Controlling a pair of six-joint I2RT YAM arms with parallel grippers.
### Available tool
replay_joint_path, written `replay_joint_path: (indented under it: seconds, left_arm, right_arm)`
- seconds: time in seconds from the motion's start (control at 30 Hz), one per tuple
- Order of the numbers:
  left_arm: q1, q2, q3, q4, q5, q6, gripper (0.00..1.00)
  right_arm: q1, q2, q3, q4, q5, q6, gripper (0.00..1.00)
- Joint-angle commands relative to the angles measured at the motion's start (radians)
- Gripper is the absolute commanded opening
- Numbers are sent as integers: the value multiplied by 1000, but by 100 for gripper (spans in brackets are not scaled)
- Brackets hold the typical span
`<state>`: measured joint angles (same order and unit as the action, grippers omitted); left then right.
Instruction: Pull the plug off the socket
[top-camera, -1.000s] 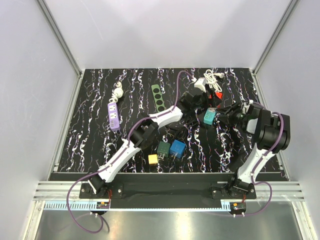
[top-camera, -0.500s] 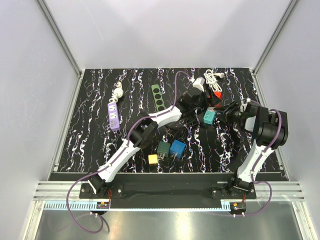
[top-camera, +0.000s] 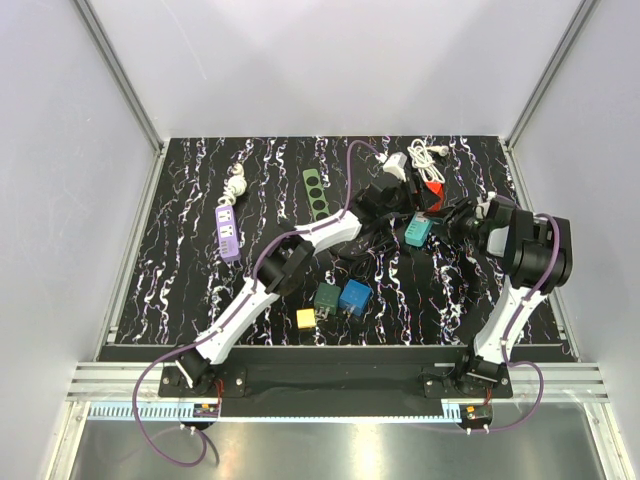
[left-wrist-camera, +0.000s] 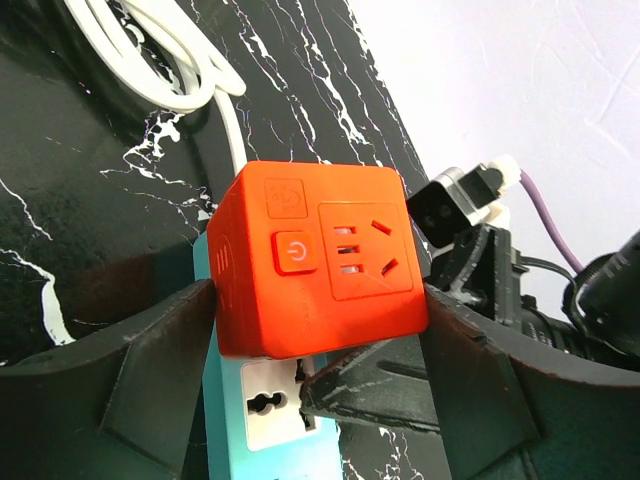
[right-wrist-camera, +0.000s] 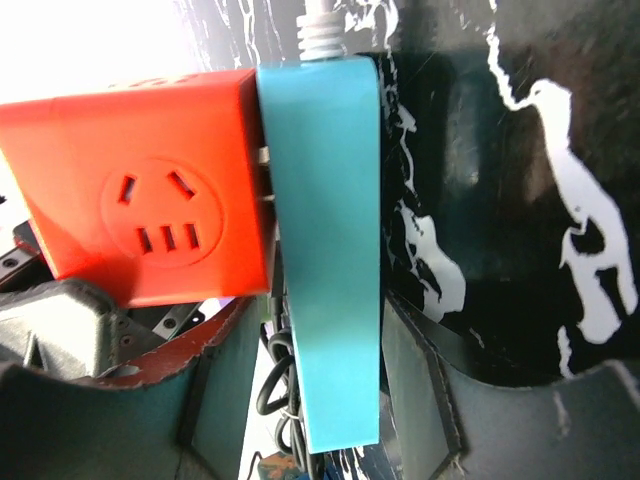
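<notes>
The left claw (left-wrist-camera: 320, 310) grips the orange cube plug (left-wrist-camera: 310, 250) by its sides. The right claw (right-wrist-camera: 320, 380) is closing around the teal socket strip (right-wrist-camera: 325, 200). The plug's pins seem partly drawn out. Both are at the counter's (top-camera: 200, 290) far right.

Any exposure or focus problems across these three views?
Top external: sharp and evenly lit, with a glare strip along the metal rail at the near edge. Left wrist: orange cube-shaped plastic adapter crisp, wall behind washed out. Right wrist: upper-left corner blown white, black marbled tabletop smeared, teal plastic power strip clear.
</notes>
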<state>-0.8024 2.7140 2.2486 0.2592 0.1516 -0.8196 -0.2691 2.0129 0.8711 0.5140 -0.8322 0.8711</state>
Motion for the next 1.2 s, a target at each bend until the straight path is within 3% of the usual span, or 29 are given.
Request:
replay_joint_path:
  seconds: [0.0, 0.13, 0.57, 0.93, 1.07, 1.17]
  left_arm:
    - [6, -94, -20, 0, 28, 13, 0]
    - [8, -114, -53, 11, 34, 22, 0]
    - [6, -126, -78, 9, 66, 86, 0]
    - [6, -168, -109, 121, 65, 148, 0]
    - [6, -163, -55, 106, 30, 140, 0]
    - [6, -190, -96, 152, -10, 117, 0]
  right_arm:
    - [8, 12, 37, -19, -28, -17, 57]
    - [8, 7, 45, -31, -15, -21, 54]
    - [10, 4, 75, -109, 5, -3, 0]
    - [10, -8, 82, -193, 62, 9, 0]
    - [10, -8, 82, -192, 67, 17, 0]
    - [10, -9, 80, -192, 68, 19, 0]
